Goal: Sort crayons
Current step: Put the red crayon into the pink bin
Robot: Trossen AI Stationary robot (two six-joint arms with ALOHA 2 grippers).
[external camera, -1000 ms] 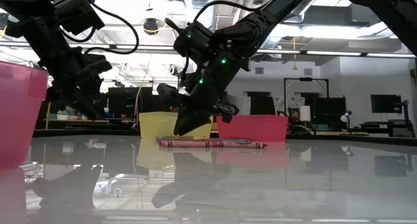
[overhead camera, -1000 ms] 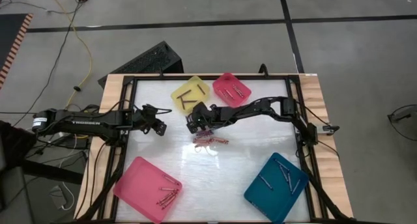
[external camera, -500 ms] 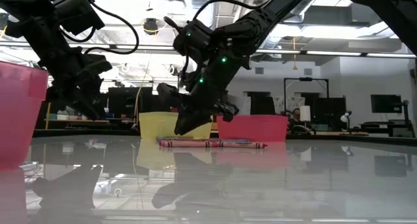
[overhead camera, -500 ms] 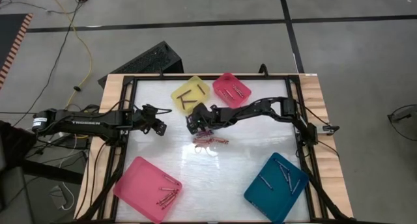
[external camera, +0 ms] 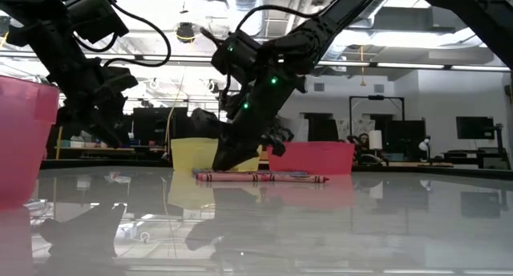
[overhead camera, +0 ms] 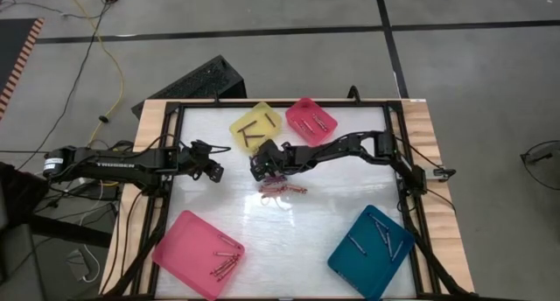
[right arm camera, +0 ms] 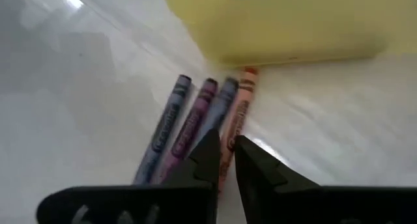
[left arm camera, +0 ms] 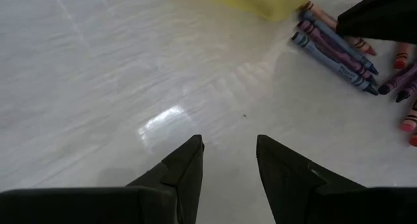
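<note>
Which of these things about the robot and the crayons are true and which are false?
1. The right gripper is above a row of loose crayons. True.
2. The left gripper holds a crayon. False: its fingers are open, with nothing between them.
3. The yellow tray has crayons in it. True.
4. The teal tray sits beside the yellow tray. False: it is at the opposite side of the table; the small pink tray is beside the yellow one.

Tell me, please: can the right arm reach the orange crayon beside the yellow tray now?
Probably yes. The right tool hangs just above the orange crayon, its narrow gap over it. Nothing lies between; the yellow tray stands beyond the tip.
</note>
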